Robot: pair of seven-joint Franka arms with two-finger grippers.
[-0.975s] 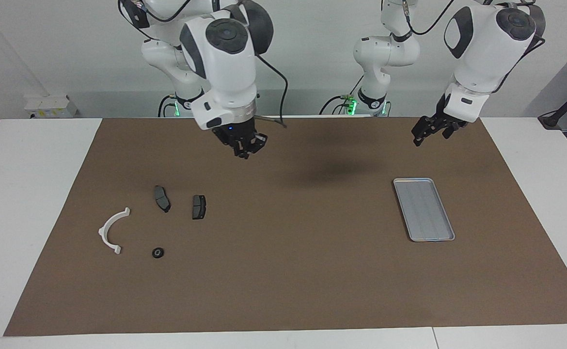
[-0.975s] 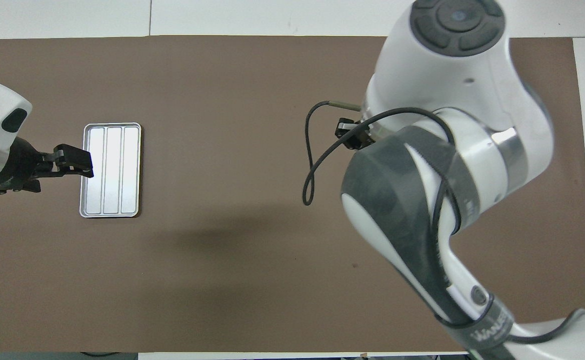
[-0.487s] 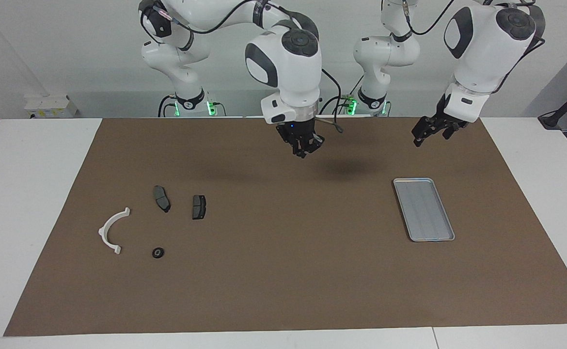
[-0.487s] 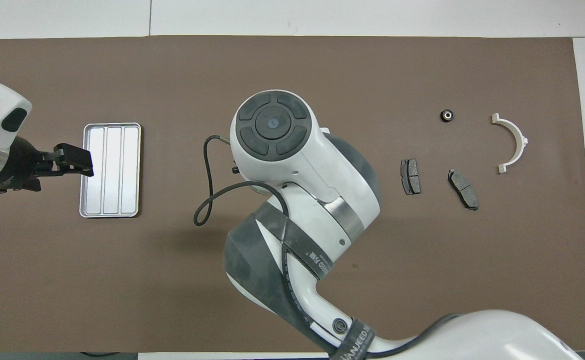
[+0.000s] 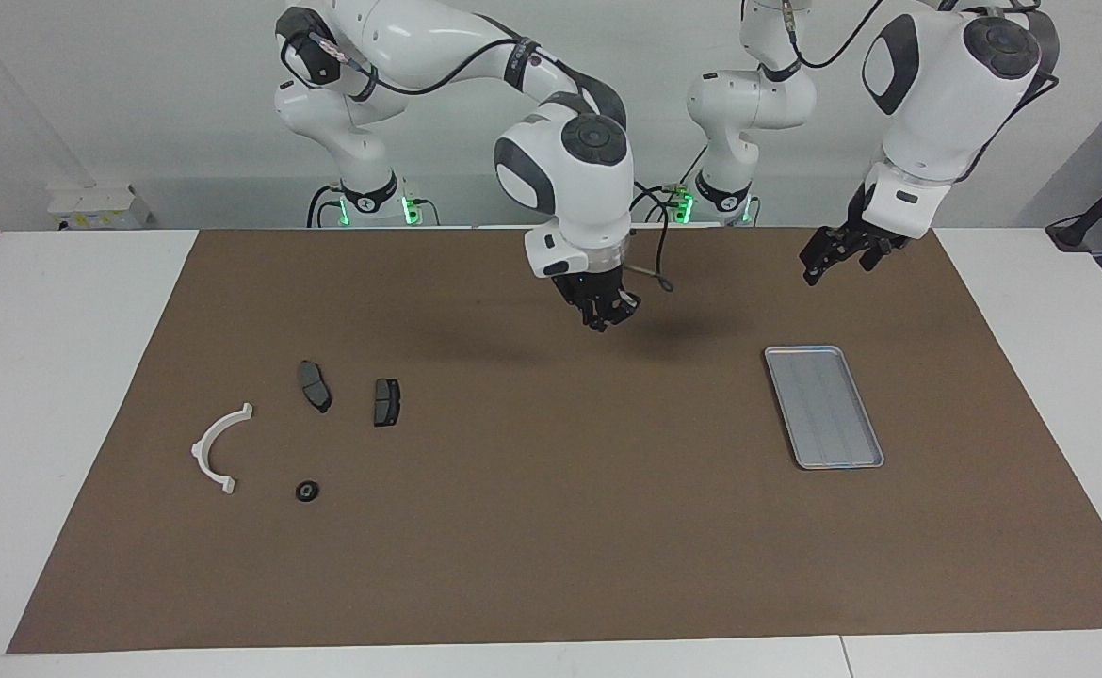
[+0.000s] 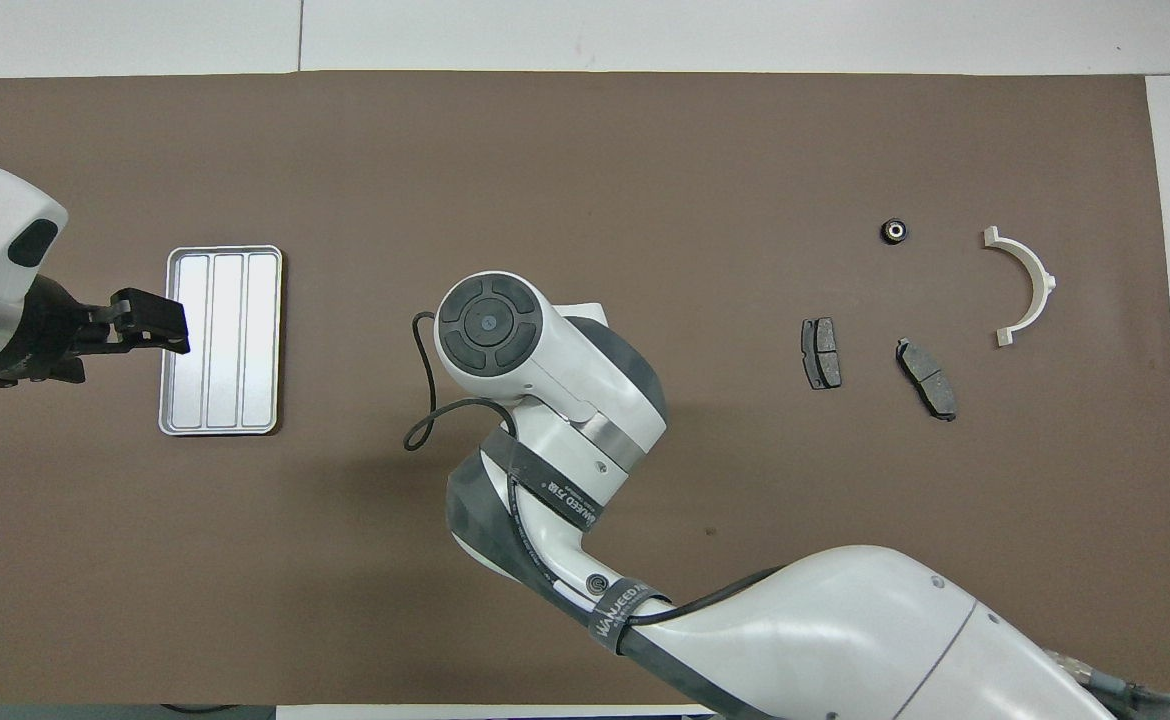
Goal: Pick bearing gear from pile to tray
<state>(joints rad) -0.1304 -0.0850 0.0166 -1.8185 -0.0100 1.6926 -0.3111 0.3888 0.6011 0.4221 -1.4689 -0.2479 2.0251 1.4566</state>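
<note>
The pile lies at the right arm's end of the mat: a white half-ring bracket [image 5: 218, 448] [image 6: 1025, 285], two dark grey brake pads [image 5: 315, 385] [image 5: 386, 401] and one small black round piece [image 5: 307, 491] [image 6: 893, 231]. The silver tray [image 5: 824, 407] [image 6: 221, 340] lies at the left arm's end. My right gripper [image 5: 601, 317] hangs shut above the middle of the mat, between pile and tray. Whether a part sits between its fingers does not show. In the overhead view its own wrist [image 6: 490, 325] hides it. My left gripper [image 5: 834, 259] [image 6: 160, 328] waits raised by the tray.
A brown mat [image 5: 551, 546] covers most of the white table. A loose black cable [image 6: 423, 400] loops off the right wrist. Bare mat lies between the pile and the tray.
My right gripper has swung from above the pile's end of the mat toward the tray and come much lower. The left arm has not moved.
</note>
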